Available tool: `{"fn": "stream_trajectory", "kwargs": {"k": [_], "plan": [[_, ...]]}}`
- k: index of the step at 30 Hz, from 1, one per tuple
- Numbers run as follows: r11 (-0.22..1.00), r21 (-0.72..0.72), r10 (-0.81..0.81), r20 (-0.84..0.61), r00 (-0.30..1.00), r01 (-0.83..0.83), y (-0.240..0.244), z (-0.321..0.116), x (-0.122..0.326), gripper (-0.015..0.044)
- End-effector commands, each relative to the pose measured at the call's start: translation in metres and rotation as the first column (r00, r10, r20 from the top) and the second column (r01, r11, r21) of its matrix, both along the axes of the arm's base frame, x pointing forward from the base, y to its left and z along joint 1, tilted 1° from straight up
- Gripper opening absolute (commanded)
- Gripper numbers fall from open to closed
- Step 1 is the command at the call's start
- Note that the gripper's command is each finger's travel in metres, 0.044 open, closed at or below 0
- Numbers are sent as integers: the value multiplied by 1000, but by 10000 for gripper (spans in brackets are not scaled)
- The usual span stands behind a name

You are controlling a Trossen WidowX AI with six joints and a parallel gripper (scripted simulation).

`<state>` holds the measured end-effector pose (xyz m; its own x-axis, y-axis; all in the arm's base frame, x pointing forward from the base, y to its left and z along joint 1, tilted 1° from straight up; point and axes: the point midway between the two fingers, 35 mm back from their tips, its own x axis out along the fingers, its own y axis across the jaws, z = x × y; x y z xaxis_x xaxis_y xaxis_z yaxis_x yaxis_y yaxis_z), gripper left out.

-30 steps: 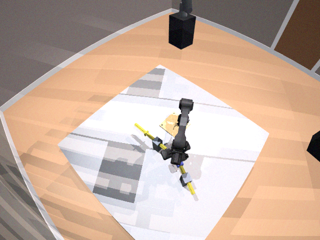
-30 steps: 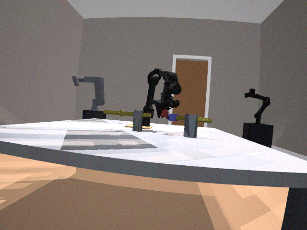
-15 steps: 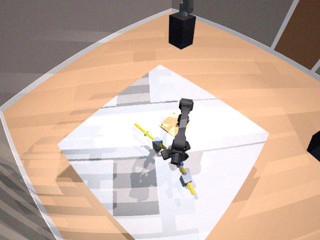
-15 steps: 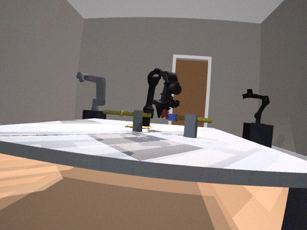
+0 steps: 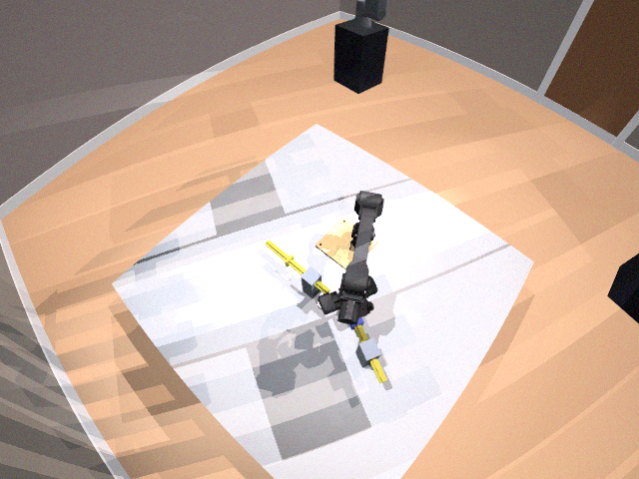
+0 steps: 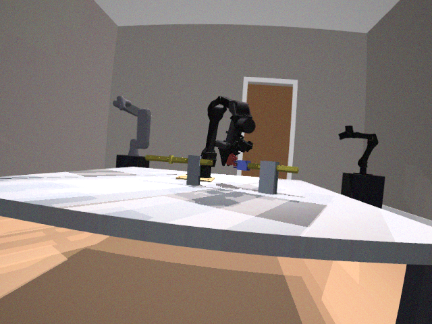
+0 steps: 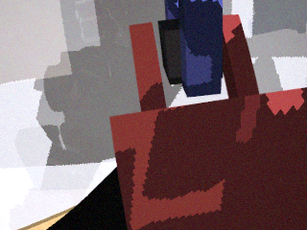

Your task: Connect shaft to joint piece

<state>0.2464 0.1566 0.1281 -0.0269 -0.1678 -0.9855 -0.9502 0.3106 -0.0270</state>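
My gripper (image 5: 351,315) (image 6: 233,155) is shut on the red square joint piece (image 6: 229,161) (image 7: 211,172), which fills the wrist view. The piece hangs on a blue hinge part (image 5: 355,325) (image 6: 242,165) (image 7: 200,45) at the end of the fixed yellow shaft (image 5: 380,371) (image 6: 287,169) in its grey block (image 5: 369,351) (image 6: 268,176). The second yellow shaft (image 5: 289,259) (image 6: 163,158), with a collar, sits in the other grey block (image 5: 311,281) (image 6: 193,169). Its tip near the joint shows in front of my arm. In the top view the gripper hides the red piece.
My arm's base stands on a small wooden plate (image 5: 333,239) (image 6: 181,177). The white table (image 5: 206,309) (image 6: 244,240) ends at a grey edge. Other arms on black pedestals (image 5: 359,54) (image 6: 362,188) stand off the table.
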Motion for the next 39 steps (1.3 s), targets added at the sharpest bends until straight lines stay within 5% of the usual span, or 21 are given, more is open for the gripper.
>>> {"fn": "stream_trajectory", "kwargs": {"k": [1,37,39], "plan": [[1000,3,3,2,1000,-3,1,0,0,182],[1000,3,3,2,1000,-3,1,0,0,182],[1000,0,0,0,1000,0,0,0,0,147]]}}
